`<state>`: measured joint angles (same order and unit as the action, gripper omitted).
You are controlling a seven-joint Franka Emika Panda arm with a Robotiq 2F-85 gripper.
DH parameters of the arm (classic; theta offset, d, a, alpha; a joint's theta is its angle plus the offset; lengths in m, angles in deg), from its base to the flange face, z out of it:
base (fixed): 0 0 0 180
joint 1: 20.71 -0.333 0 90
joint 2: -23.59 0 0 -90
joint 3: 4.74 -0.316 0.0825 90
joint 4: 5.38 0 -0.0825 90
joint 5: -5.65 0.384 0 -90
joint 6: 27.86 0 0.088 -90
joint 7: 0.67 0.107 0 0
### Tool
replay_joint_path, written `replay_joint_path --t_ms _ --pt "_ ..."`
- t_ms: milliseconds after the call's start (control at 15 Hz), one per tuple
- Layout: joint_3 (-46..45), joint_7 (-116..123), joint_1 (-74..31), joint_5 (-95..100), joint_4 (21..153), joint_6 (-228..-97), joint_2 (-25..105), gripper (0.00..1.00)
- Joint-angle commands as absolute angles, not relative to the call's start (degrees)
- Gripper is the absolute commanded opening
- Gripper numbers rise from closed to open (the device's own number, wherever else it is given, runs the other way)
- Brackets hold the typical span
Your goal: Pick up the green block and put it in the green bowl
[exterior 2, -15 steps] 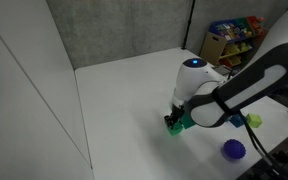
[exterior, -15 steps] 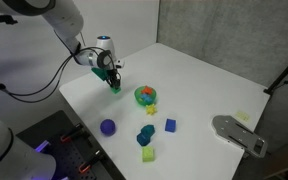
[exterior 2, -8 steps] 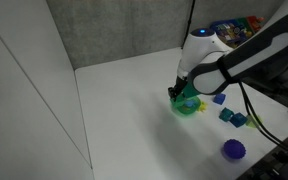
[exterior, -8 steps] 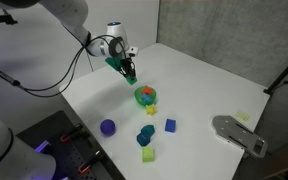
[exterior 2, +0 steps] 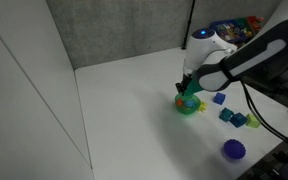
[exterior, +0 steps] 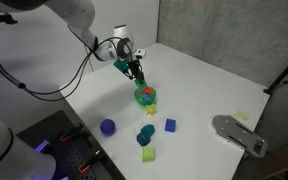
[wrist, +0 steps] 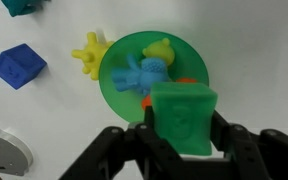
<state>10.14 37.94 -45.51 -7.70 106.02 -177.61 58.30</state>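
Note:
My gripper [wrist: 182, 128] is shut on the green block [wrist: 184, 118], a cube with an embossed figure, and holds it above the near rim of the green bowl [wrist: 120, 52]. The bowl holds a blue figure, a yellow piece and something orange. In both exterior views the gripper [exterior: 135, 72] [exterior 2: 187, 91] hangs just over the bowl [exterior: 146, 96] [exterior 2: 189, 105] with the block in its jaws.
A yellow star-like toy [wrist: 89, 55] lies beside the bowl, with a blue cube [wrist: 18, 66] [exterior: 170, 125] further off. On the white table also lie a purple ball [exterior: 107, 127], a dark teal block [exterior: 146, 134], a yellow-green cube [exterior: 148, 155] and a grey device [exterior: 238, 133].
The gripper has carried the green block up and across from nearby to a spot over the bowl. The other objects have not moved.

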Motion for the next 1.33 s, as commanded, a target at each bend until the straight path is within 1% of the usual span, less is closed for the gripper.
replay_joint_path --t_ms 0,67,133,200,267,333,400,467,867,1267 --pt "10.72 41.61 -45.44 -10.57 104.35 -175.87 60.25 0.27" --pt "10.77 42.07 -45.4 -10.83 104.29 -175.66 60.57 0.27" --pt "10.73 42.34 -45.33 -10.9 104.28 -175.42 60.66 0.77" --pt "10.65 42.49 -45.25 -10.88 104.34 -175.23 60.46 0.79" --pt "10.59 42.58 -45.21 -10.94 104.4 -175.09 60.18 0.85" --pt "10.51 42.5 -45.18 -10.91 104.53 -174.94 59.64 0.94" --pt "10.34 42.26 -45.09 -10.81 104.64 -174.67 58.95 0.99" --pt "10.37 42.25 -45.15 -10.88 104.71 -174.51 58.27 1.0" --pt "9.04 41.0 -43.75 -11.09 105.77 -170.33 50.88 1.0" --pt "5.36 38.33 -38.06 -10.28 108.5 -164.31 41.33 1.0"
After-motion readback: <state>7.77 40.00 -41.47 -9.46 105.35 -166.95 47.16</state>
